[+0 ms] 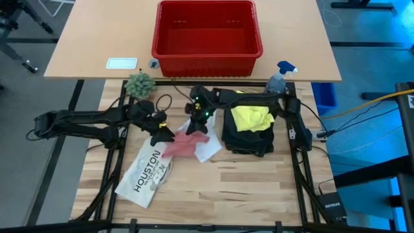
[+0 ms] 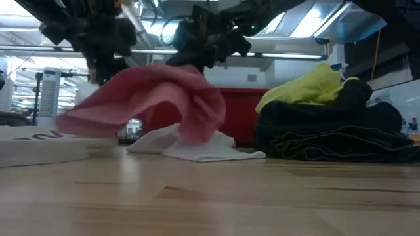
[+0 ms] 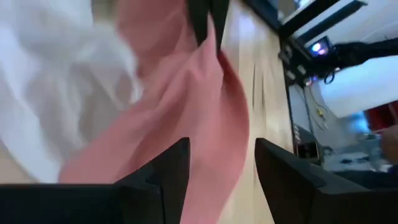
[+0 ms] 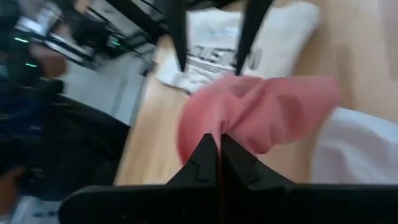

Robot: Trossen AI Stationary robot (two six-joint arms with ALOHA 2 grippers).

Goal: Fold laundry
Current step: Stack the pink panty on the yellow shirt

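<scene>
Wooden tabletop (image 1: pixel 220 188) is carrying the whole pile, with a red plastic basket (image 1: pixel 207 37) standing on the paler table behind it. Pink cloth (image 1: pixel 184 145) is held up in the air partly over the white cloth (image 1: pixel 208 150), just beside the flat white HOUSTON item (image 1: pixel 146 175).

Right gripper (image 4: pixel 219 152) is pinching an edge of the pink cloth, fingers pressed together on the fabric; right wrist view is showing this plainly, overhead view is not. Left gripper (image 3: pixel 216 163) is sitting with fingers apart, pink fabric running between them; whether they are actually gripping it cannot be told.

Low view alone is showing the pink cloth lifted off the table, draped in an arch above the white cloth.

Black trousers (image 1: pixel 247 139) are sitting heaped on the far side of the white cloth from the HOUSTON item, with the yellow T-shirt (image 1: pixel 251 118) crumpled on top.
</scene>
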